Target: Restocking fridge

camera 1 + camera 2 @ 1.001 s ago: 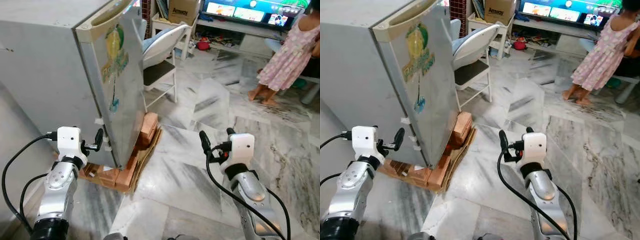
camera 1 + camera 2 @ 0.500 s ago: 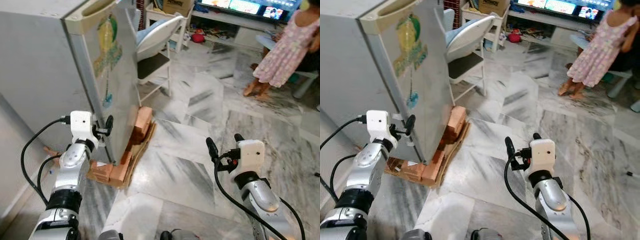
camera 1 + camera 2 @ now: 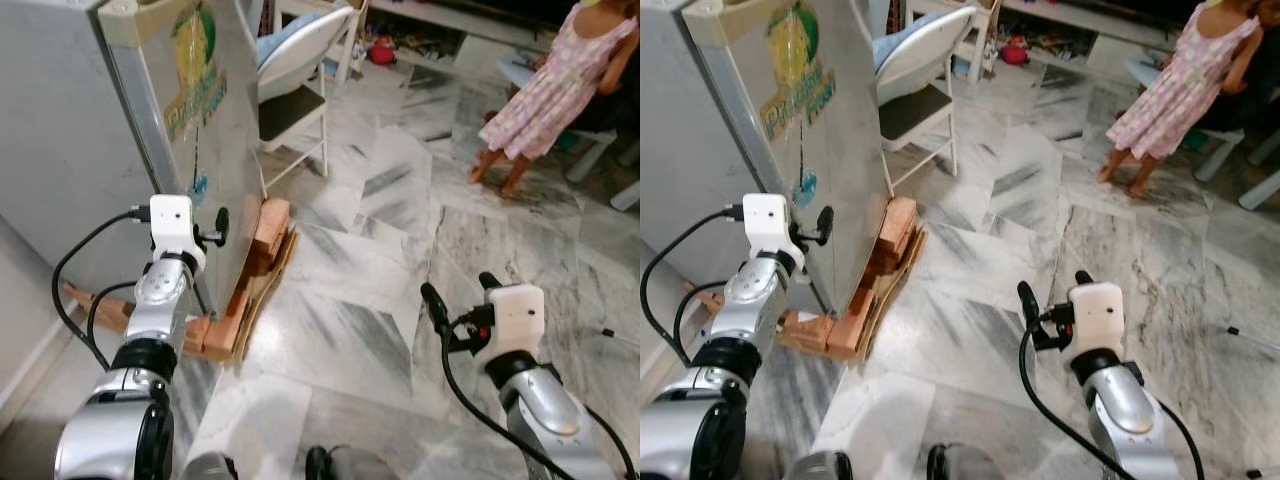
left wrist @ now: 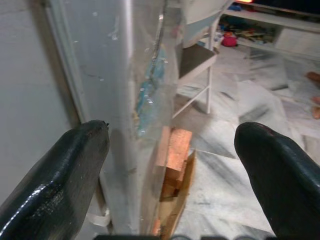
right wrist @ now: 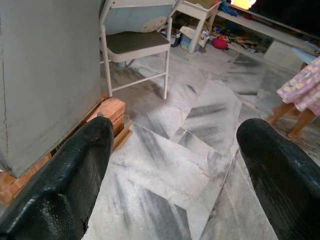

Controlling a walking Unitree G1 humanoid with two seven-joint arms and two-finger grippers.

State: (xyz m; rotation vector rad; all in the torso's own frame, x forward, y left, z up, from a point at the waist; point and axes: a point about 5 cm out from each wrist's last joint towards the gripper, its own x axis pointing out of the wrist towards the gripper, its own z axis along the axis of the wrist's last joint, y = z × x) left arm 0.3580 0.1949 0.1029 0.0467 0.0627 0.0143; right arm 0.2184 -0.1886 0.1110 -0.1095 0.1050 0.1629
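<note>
Two wide-open, empty pincers: your left gripper [image 4: 170, 165] is straddling the grey metal fridge's [image 3: 70, 130] door edge; your right gripper [image 5: 175, 165] is facing open marble floor.

Marble-floored living room, seen from above.

The floor [image 3: 380, 250] is pale grey marble with dark veins, laid in irregular slabs. A white folding chair [image 3: 295, 80] with a dark seat stands at far left, a blue cushion leaning on its back. Bricks [image 3: 262, 235] and flattened cardboard [image 3: 268, 290] lie on the floor under the fridge. Along the far wall runs a low white shelf [image 3: 1055, 25] cluttered with small things. At far right a person in a pink dress [image 3: 545, 85] stands barefoot.
</note>
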